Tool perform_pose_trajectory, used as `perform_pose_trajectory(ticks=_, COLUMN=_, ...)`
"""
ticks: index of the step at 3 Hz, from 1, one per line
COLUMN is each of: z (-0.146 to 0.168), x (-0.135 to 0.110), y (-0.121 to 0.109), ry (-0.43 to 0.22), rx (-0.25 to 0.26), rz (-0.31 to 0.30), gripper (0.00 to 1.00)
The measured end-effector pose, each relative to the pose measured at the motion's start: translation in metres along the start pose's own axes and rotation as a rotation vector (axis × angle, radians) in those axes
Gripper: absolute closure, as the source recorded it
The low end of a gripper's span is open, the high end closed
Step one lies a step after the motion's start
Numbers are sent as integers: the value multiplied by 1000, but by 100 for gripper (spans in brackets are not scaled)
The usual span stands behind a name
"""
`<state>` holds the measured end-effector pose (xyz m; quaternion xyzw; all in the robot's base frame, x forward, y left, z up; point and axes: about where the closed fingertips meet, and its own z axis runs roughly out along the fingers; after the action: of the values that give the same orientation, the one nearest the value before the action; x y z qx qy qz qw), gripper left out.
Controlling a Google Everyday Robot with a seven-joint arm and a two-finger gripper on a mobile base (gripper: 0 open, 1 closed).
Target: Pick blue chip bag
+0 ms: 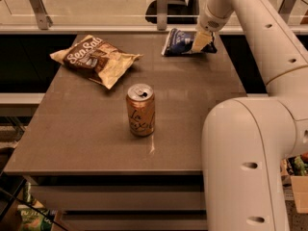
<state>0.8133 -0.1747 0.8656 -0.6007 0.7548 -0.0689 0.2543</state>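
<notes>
The blue chip bag lies at the far right corner of the brown table, dark blue with white edges. My gripper comes down from the white arm onto the right part of the bag and covers that part of it. The bag rests on the tabletop.
A larger brown-and-tan Sea Salt bag lies at the far left. An orange drink can stands upright mid-table. The robot's white base fills the right foreground. A glass rail with metal posts runs behind the table.
</notes>
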Motion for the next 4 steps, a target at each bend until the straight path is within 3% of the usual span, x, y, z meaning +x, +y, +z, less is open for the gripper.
perform_pose_trajectory(ticks=2, z=9, x=-1, y=2, ry=1, rx=-9, rz=-2, gripper=87)
perform_pose_trajectory(ticks=3, z=12, x=-1, y=3, ry=1, rx=-13, rz=-2, gripper=100)
perform_pose_trajectory(ticks=4, z=12, x=-2, y=3, ry=1, rx=-13, rz=-2, gripper=100)
